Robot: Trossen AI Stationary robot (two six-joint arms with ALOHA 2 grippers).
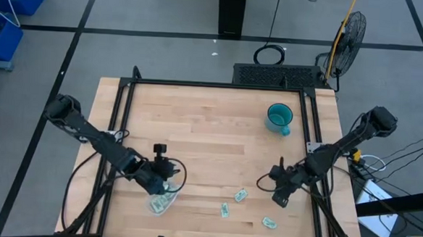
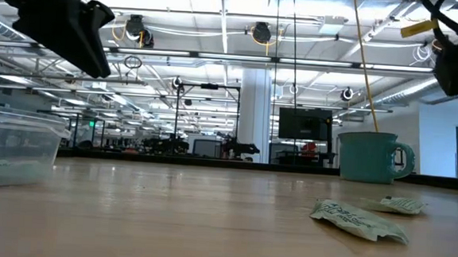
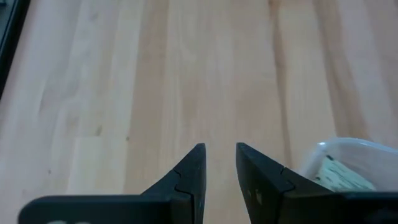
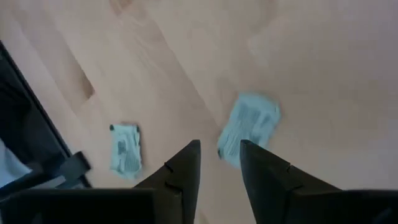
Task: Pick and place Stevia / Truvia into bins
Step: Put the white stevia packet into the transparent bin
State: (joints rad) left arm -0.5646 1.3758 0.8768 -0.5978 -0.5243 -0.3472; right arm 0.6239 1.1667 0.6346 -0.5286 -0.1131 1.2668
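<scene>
Three pale green and white sachets lie flat on the wooden table near its near edge: one (image 1: 241, 196), one (image 1: 225, 210) and one (image 1: 269, 222). More lie inside the see-through tub (image 1: 160, 203), which stands on the table at the near left. My left gripper (image 1: 168, 178) hovers just beyond the tub (image 3: 348, 158), open by a narrow gap and empty (image 3: 219, 155). My right gripper (image 1: 278, 194) hangs above the table, open and empty (image 4: 219, 152), with two sachets below it (image 4: 249, 127) (image 4: 126, 148). The low view shows two sachets (image 2: 359, 220) (image 2: 399, 205).
A teal mug (image 1: 278, 118) stands at the far right of the table, seen also in the low view as the mug (image 2: 371, 157). Black frame rails (image 1: 121, 114) run along the table's left, right and far sides. Bare wood (image 1: 211, 133) fills the table's middle.
</scene>
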